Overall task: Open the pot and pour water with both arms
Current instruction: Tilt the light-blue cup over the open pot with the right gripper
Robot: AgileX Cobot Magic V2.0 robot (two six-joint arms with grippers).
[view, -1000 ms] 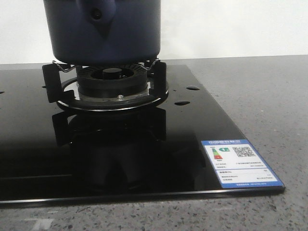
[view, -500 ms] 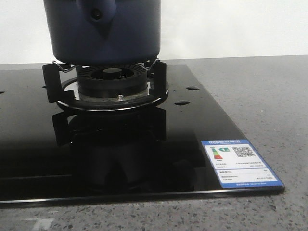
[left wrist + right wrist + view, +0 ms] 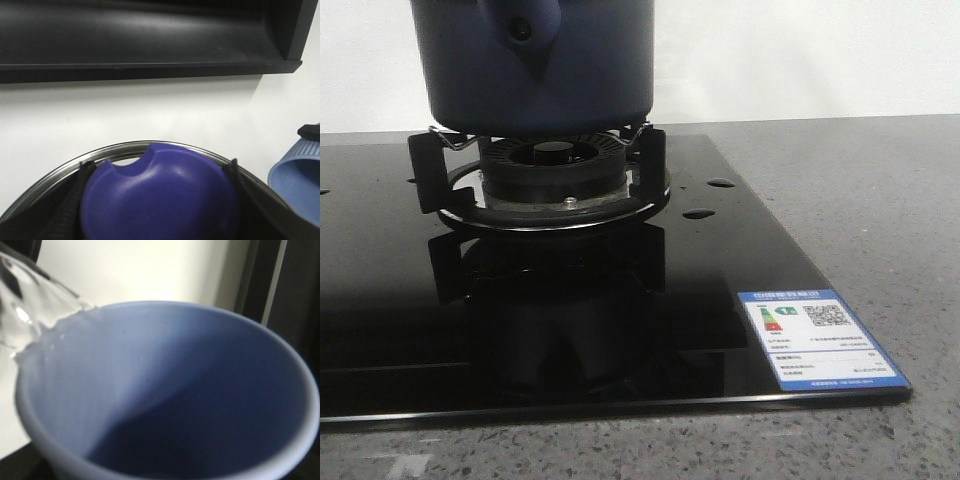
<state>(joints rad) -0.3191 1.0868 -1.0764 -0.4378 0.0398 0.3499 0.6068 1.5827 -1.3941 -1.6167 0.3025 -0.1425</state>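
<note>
The dark navy pot stands on the burner stand, its handle mount with a round hole facing me. Neither gripper shows in the front view. In the left wrist view my left gripper is shut on the purple-blue knob of a steel-rimmed lid, one black finger on each side. The pale blue cup fills the right wrist view and hides my right fingers. It also shows in the left wrist view, with a black finger on its rim.
The burner sits on a black glass hob with a blue and white label at its front right corner. Grey speckled counter lies to the right. Clear water pours out over the cup's rim. A black shelf hangs on the white wall.
</note>
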